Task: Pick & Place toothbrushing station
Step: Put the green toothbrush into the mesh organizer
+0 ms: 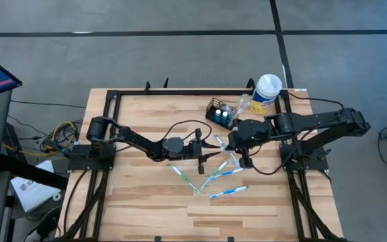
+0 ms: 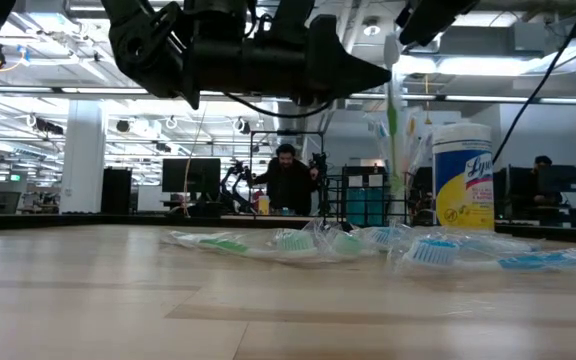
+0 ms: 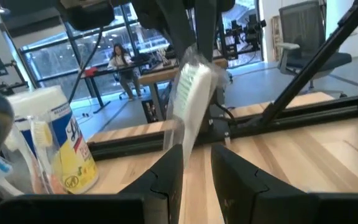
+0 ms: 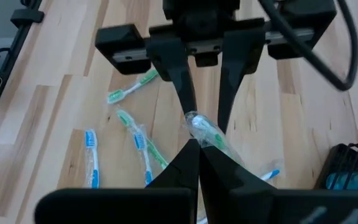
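Both grippers are meeting near the black mesh caddy (image 1: 220,113): left gripper (image 3: 196,163) still part open around one wrapped toothbrush (image 4: 207,133), right gripper clamping it.

The desk (image 1: 146,195) is pale, smooth planked wood; toothbrushes (image 1: 228,193) wear glossy clear plastic wrap; the caddy (image 1: 220,113) is black wire mesh.

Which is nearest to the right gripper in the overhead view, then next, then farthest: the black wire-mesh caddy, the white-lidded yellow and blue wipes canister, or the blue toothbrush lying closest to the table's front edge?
1. Black wire-mesh caddy, just behind the right gripper.
2. Blue toothbrush, toward the front edge.
3. White-lidded yellow and blue wipes canister, at the back right.
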Action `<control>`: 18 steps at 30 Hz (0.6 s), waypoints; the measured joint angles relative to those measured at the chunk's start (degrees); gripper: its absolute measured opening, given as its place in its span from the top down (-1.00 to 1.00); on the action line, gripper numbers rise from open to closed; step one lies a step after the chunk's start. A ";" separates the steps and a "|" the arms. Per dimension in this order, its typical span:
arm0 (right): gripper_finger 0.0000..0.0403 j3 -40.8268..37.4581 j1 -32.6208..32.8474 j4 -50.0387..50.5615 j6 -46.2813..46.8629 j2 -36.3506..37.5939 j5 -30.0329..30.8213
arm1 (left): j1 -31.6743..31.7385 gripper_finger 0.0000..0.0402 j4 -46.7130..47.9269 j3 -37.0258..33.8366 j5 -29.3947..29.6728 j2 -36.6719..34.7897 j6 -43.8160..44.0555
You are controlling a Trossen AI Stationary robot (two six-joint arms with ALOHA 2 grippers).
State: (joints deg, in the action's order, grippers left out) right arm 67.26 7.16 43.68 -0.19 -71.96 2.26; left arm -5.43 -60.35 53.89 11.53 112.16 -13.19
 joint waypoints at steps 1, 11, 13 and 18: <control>1.00 0.00 0.00 -0.09 0.00 0.00 -0.14 | 0.00 0.61 0.00 0.00 -0.02 0.00 -0.02; 1.00 0.00 0.00 -2.97 -0.46 -0.02 -0.99 | 0.44 0.34 -0.13 0.13 -0.35 0.00 0.09; 1.00 0.00 0.00 -3.29 -0.76 -0.02 -0.99 | 0.44 0.30 -0.13 0.13 -0.33 0.00 0.10; 1.00 0.00 0.00 -3.54 -1.16 -0.19 -1.00 | 0.44 0.27 -2.73 0.15 -0.33 0.00 0.48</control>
State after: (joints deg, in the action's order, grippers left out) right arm 67.26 7.16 40.13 -1.34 -72.15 1.27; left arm -4.99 -63.09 54.04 11.20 112.16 -12.71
